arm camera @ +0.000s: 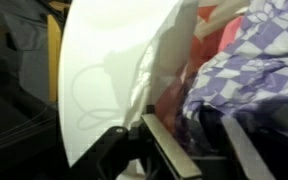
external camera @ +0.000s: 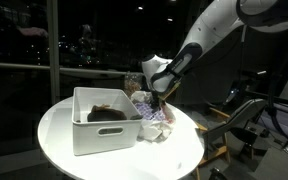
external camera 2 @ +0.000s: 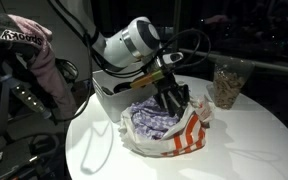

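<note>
A pile of clothes lies on a round white table (external camera: pixel 56 128) (external camera 2: pixel 246 142) (arm camera: pixel 114 60). On top is a purple checkered cloth (external camera: pixel 155 119) (external camera 2: pixel 147 122) (arm camera: pixel 252 58), inside a red-and-white striped bag (external camera 2: pixel 190 137) (arm camera: pixel 200 42). My gripper (external camera: pixel 160 103) (external camera 2: pixel 172 100) (arm camera: pixel 190 126) is pressed down into the pile, its fingers apart, with the purple cloth bunched between them. A white bin (external camera: pixel 94 138) (external camera 2: pixel 108 86) beside the pile holds a dark cloth (external camera: pixel 109 114).
A clear jar with brownish contents (external camera 2: pixel 226 85) (external camera: pixel 133 82) stands on the table behind the pile. A chair draped with a pink garment (external camera 2: pixel 32 48) stands beside the table. Chairs and equipment (external camera: pixel 252 115) stand past the table's edge. Dark windows lie behind.
</note>
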